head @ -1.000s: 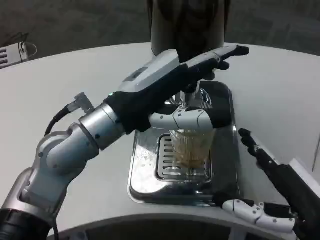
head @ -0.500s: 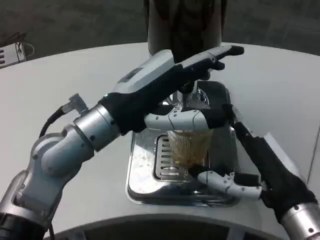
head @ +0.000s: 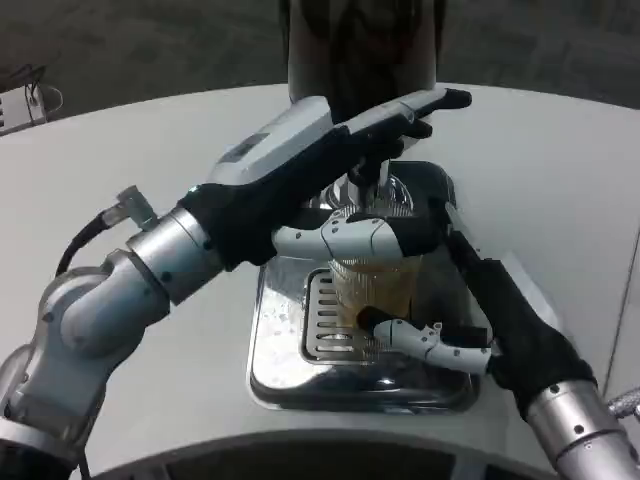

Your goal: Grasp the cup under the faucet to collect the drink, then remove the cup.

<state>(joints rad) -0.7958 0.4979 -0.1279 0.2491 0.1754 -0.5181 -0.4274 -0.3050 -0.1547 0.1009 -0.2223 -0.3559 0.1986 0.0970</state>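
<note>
A clear ribbed cup (head: 376,288) holding amber drink stands on the slotted grate of the steel drip tray (head: 285,365), under the tap of the dark dispenser (head: 360,45). My left hand (head: 330,160) reaches over the cup, its long fingers (head: 415,108) laid flat on the tap lever and its white thumb (head: 335,236) lying across the cup's rim. My right hand (head: 495,315) has come in from the right. Its thumb (head: 415,338) lies in front of the cup's base and its black fingers (head: 455,240) stand beside the cup's right wall. I cannot tell whether they press on it.
The drip tray sits on a white round table (head: 120,150). The dispenser body stands at the tray's far end. My left forearm (head: 130,290) crosses the table's left side. A grey box (head: 15,110) with a cable lies at the far left edge.
My right hand has moved left to the cup, thumb and fingers now on either side of it. The left hand keeps its place on the tap.
</note>
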